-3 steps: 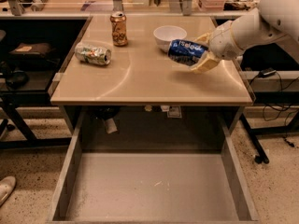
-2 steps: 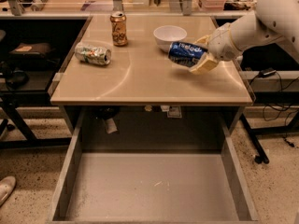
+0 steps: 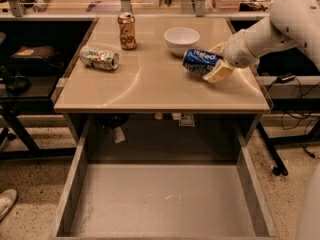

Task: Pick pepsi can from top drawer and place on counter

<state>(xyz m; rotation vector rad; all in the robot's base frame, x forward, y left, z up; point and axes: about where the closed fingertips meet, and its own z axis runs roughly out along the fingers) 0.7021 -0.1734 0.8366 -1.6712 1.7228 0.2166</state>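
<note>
Right of centre frame: hand clamped around the pepsi can, can tipped sideways low over the desk; contact with surface unclear. Just up-left of it: white bowl. Lower frame: top drawer open.

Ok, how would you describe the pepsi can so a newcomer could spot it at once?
Look at the beige counter above the open grey drawer, then to its right side, just beside the white bowl. There the gripper holds the pepsi can on its side. It is the only blue one, unlike the green-and-white can and the orange-brown can.
</note>
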